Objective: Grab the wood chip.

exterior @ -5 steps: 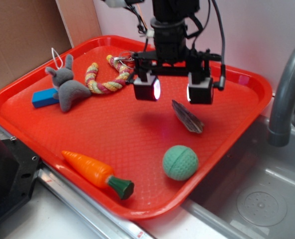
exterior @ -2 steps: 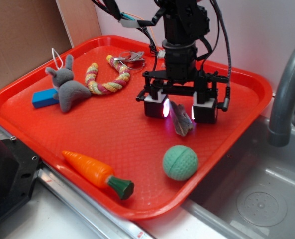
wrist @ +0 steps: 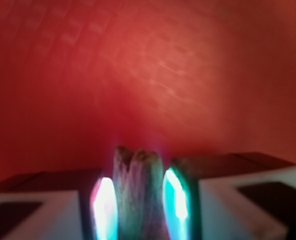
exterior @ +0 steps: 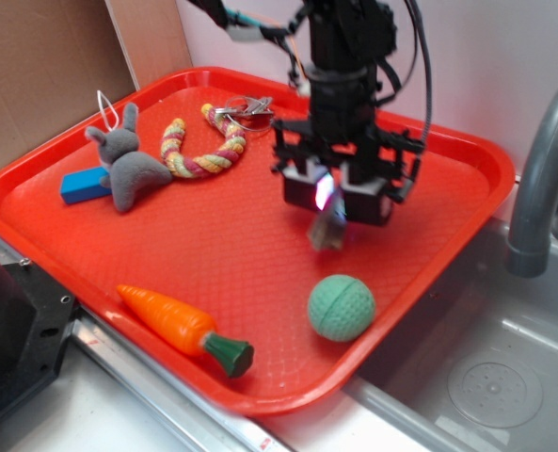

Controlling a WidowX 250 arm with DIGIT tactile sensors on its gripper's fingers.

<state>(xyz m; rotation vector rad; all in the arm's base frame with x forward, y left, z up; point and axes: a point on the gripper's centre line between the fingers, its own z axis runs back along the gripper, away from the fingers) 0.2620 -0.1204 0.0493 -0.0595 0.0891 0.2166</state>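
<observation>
Red tray (exterior: 90, 226) is carrying toys; gripper (exterior: 333, 200) is pinching the wood chip (exterior: 327, 229) by its side edges. Looking light, stiff, thin, probably brittle.

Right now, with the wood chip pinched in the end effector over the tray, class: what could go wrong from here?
1. The wood chip hangs below the end effector, gripped near one end only; it might twist or slip out.
2. If it drops, it could land by the green ball near the red tray edge, where regrasping may be harder.
3. The wrist view is blurred, so how firm the hold is cannot be confirmed.
</observation>
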